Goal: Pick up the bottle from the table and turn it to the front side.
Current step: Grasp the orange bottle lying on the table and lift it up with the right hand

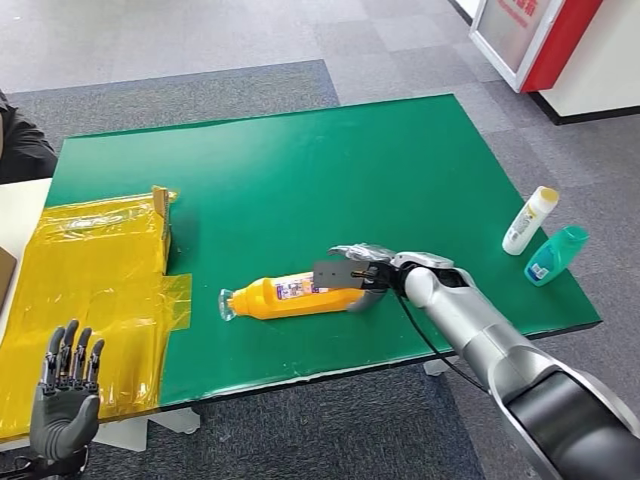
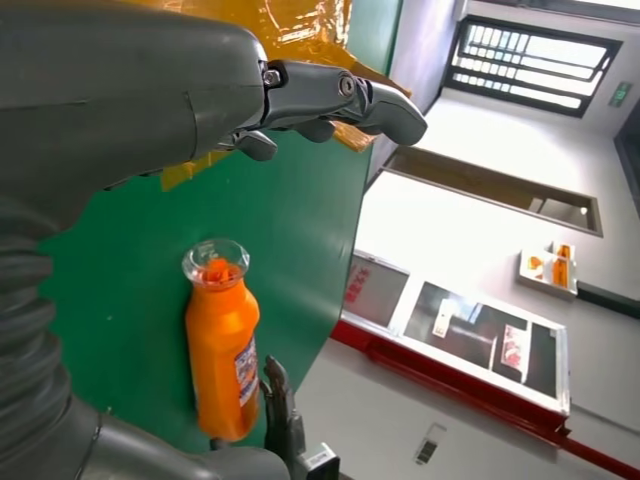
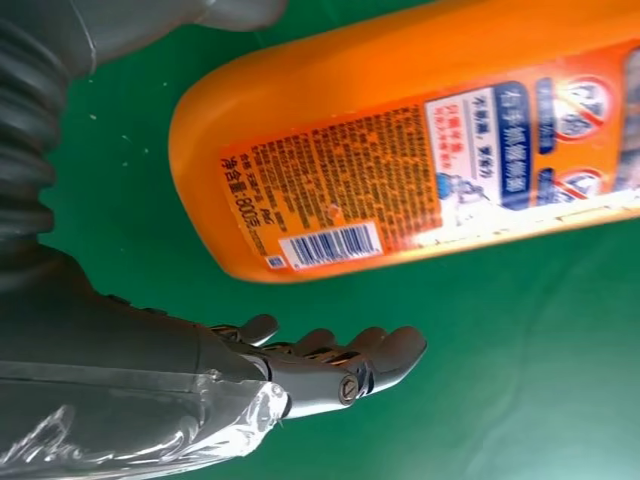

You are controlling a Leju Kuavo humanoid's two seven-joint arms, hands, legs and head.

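Note:
An orange bottle (image 1: pixel 294 297) with a clear cap lies on its side on the green table (image 1: pixel 302 170), cap pointing to the left. Its back label with a barcode faces up in the right wrist view (image 3: pixel 423 160). My right hand (image 1: pixel 362 272) reaches over the bottle's base end with fingers apart; its fingers (image 3: pixel 355 360) lie beside the bottle with a gap of green table between. My left hand (image 1: pixel 66 395) hangs low at the front left, off the table, fingers spread and empty. In the left wrist view the bottle (image 2: pixel 223 350) lies beyond the left fingers (image 2: pixel 340 100).
A box wrapped in yellow plastic (image 1: pixel 90 290) covers the table's left end. A white bottle with a yellow cap (image 1: pixel 530 220) and a teal bottle (image 1: pixel 556 254) lie near the right edge. A person's dark sleeve (image 1: pixel 23 145) is at the far left.

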